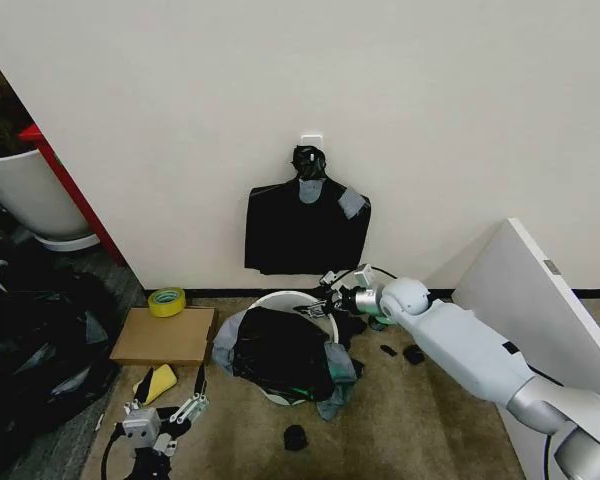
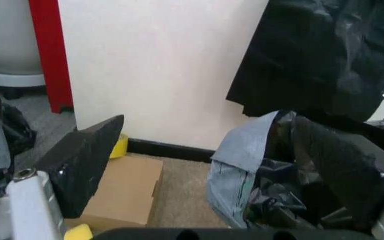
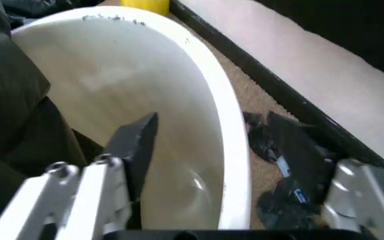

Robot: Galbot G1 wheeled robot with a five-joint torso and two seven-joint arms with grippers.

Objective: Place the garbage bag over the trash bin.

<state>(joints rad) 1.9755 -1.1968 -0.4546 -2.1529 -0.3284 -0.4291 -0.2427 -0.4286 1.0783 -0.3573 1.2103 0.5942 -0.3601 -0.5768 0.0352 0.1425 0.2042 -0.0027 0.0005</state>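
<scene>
Carpet by the wall holds the round cream-white plastic trash bin [image 1: 280, 300], and the thin glossy black garbage bag [image 1: 280, 355] is draped over the near half of it, hanging down its front wall. The far arc of the rim, towards 12 o'clock, is uncovered. In the right wrist view the bag [image 3: 12, 100] covers 1 side of the opening while the bin's smooth pale inner wall [image 3: 178, 100] lies bare.

The right gripper [image 1: 330, 292] reaches in from 4 o'clock to the bin's rim at about 2 o'clock. Its 2 dark fingers are spread apart and straddle the rim [image 3: 209, 165], 1 finger [image 3: 135, 145] inside the bin and the other [image 3: 302, 155] outside over the carpet, holding nothing.

The left gripper [image 1: 165, 420] is held high at 7 o'clock from the bin, well apart from it, fingers apart and empty, with 1 dark finger [image 2: 85, 160] in the left wrist view and the bag's folded edge [image 2: 252, 165] beyond it.

On the wall at 12 o'clock hangs a flat black bundle of bags [image 1: 305, 225]. A brown cardboard box [image 1: 165, 335] with a yellow tape roll [image 1: 167, 301] lies at 9 o'clock, and small black scraps [image 1: 412, 353] lie at 3 o'clock.
</scene>
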